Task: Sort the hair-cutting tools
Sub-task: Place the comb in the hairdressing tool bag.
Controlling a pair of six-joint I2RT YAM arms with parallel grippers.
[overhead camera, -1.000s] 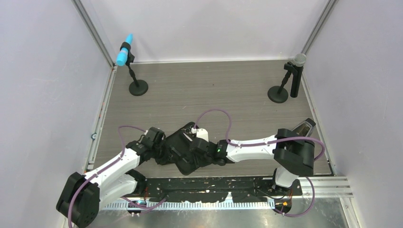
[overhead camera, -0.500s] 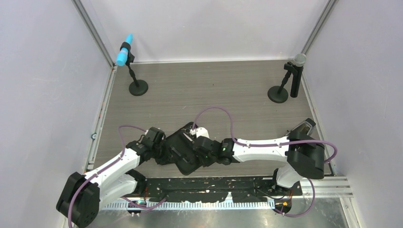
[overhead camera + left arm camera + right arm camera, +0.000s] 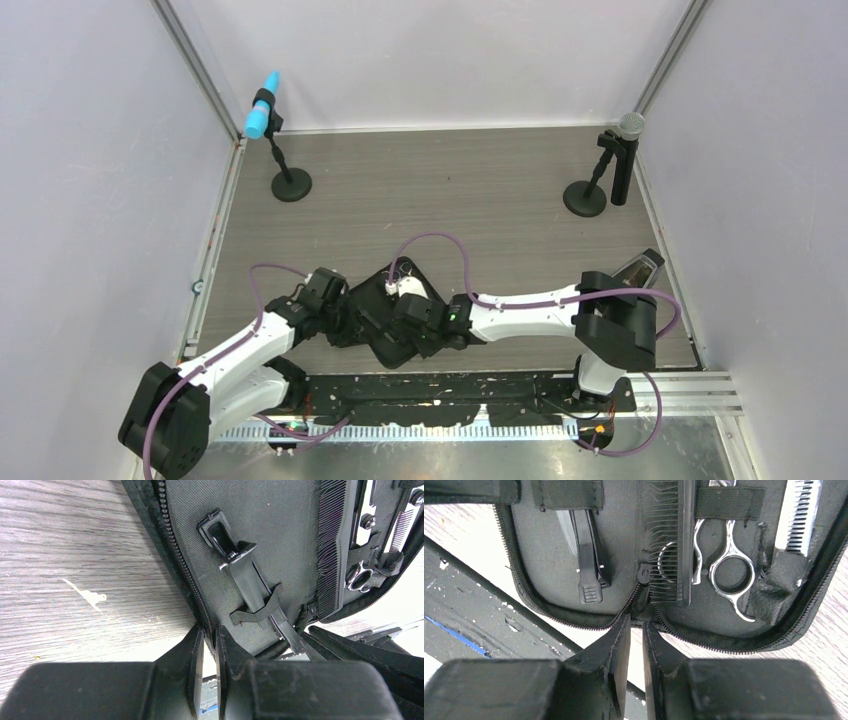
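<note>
1. The zip case (image 3: 372, 332) lies open at the table's near edge with the tools strapped inside. Sorting looks about done, and closing it likely calls for a sure pinch on the zip pull.
2. The left gripper (image 3: 207, 636) clamps the case's zip rim. The right gripper (image 3: 636, 626), fingers almost together, sits at the spine's zip; I cannot tell whether it grips.
3. The comb (image 3: 669, 545), scissors (image 3: 724, 565) and clip (image 3: 586, 555) lie just beyond the right fingers.
</note>
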